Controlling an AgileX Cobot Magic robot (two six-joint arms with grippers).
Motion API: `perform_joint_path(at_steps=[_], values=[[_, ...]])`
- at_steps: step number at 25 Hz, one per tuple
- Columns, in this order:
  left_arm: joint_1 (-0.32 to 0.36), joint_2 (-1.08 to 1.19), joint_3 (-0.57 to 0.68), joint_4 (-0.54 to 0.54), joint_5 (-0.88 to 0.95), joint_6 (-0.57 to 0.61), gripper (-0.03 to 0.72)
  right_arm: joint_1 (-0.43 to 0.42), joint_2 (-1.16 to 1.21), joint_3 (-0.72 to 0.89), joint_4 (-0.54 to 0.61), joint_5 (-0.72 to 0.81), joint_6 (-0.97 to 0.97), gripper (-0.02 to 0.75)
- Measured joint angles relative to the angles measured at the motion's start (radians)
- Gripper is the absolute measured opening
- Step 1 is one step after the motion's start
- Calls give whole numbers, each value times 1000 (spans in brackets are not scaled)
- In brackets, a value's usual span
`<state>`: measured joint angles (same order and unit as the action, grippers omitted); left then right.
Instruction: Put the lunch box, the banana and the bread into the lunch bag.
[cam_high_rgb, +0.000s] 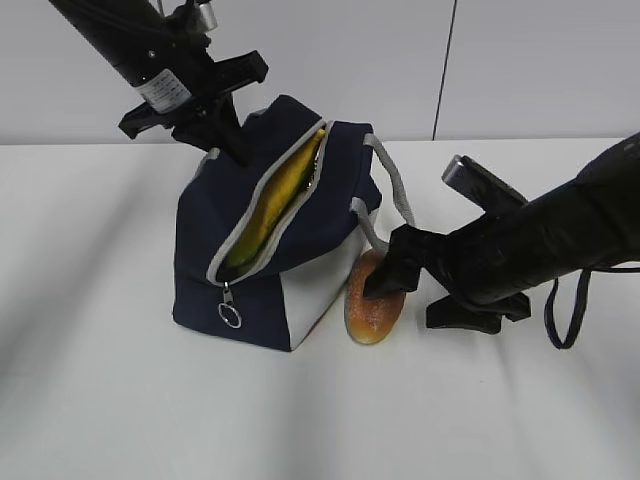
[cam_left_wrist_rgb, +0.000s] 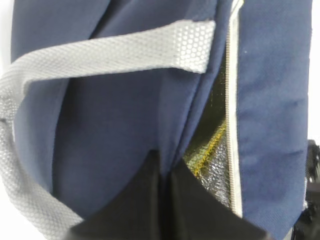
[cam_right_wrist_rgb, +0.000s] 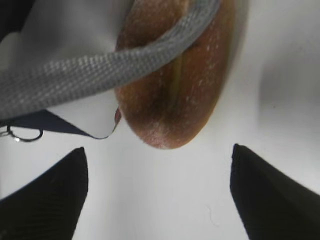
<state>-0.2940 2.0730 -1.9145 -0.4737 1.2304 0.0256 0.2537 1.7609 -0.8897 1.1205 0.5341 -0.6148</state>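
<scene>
On the left, the left gripper (cam_high_rgb: 228, 135) sits at the upper back edge of the bag (cam_high_rgb: 210, 250), and its wrist view shows the jaws pressed together on a fold of the navy fabric beside the zip, so it appears to be pinching the bag to hold the mouth up and open. A grey strap (cam_left_wrist_rgb: 110, 55) crosses that view above the pinch, and silver lining shows through the gap. The bag lies tipped on the table (cam_high_rgb: 90, 380), zip slit facing the camera, with the ring pull (cam_high_rgb: 229, 315) hanging at its low end. Inside the slit lies the banana (cam_high_rgb: 272, 205), so that item looks done. The lunch box cannot be seen in any view; it may be inside, but that cannot be told. Further right, the bread (cam_high_rgb: 372, 305) rests on the table, touching the bag's white side panel, with a second strap draped over its top. The right gripper (cam_right_wrist_rgb: 160, 192) is at the roll's near end, jaws spread wide to either side and not yet on it. The step in hand seems to be fetching the bread. The next move calls for easing forward until the jaws straddle the roll, closing gently without catching the strap, then lifting and carrying it over to the slit, which is narrow and partly filled by the banana.
</scene>
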Motion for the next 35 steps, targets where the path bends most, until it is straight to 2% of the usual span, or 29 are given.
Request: perform_joint_path(at_steps=[3,14,17,21,23,28,35], values=[[0,0,0,0,0,0,-3,0,37,-7,41,-43,-14,664],[0,0,0,0,0,15,-3,0,191,-155,53,-40,-23,654],[0,0,0,0,0,15,-3,0,211,-173,58,-22,-23,604],[0,0,0,0,0,15,-3,-2,222,-181,60,-1,-24,480],[0,0,0,0,0,15,-3,-2,222,-182,53,4,-25,444],[0,0,0,0,-1,16,-3,-11,199,-182,-65,43,-25,428],[0,0,0,0,-1,17,-3,-71,96,-182,-267,233,-4,426]])
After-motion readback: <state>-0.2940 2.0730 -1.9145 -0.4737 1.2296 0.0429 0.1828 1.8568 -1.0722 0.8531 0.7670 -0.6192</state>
